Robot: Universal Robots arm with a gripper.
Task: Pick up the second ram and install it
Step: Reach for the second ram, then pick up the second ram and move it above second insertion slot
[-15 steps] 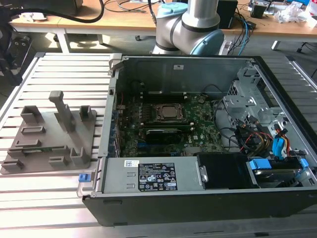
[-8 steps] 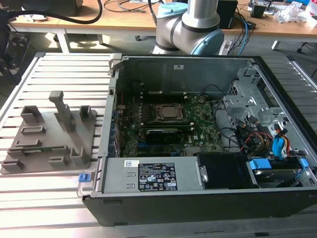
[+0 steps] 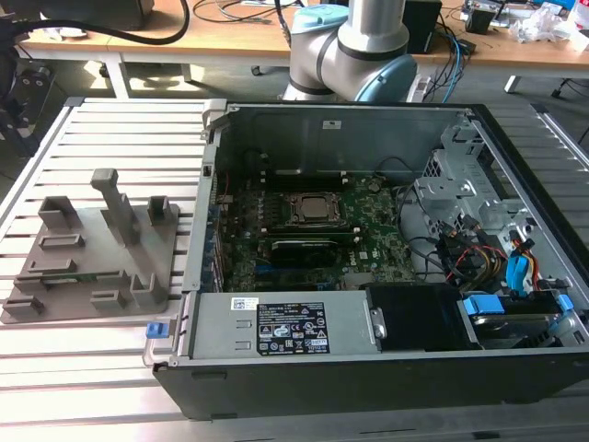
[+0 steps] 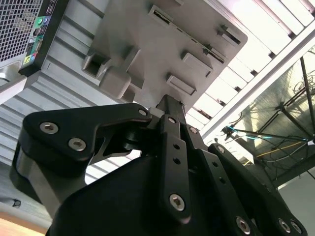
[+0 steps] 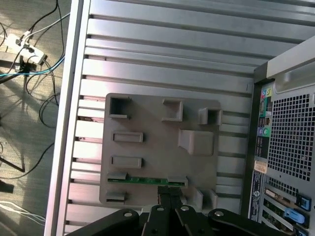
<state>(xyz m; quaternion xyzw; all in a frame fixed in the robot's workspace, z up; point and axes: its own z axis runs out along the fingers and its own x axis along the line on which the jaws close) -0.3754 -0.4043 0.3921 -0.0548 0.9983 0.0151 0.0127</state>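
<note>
Evidently the work has barely begun: the second ram (image 5: 145, 180) lies untouched in a slot along one edge of the grey tray (image 5: 157, 157), so lifting it and seating it in the open computer case (image 3: 331, 129) beside the tray both remain. The gripper (image 5: 169, 191) hangs above the tray, pointing down near the ram, jaws pressed together on nothing.

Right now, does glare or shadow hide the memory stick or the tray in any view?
First wrist view: tray and green memory stick evenly lit, nothing hidden. Second wrist view: table slats wash out white beyond the tray; the gripper is a dark mass. Exterior view: computer case interior is dimmer than the bright slats.
</note>
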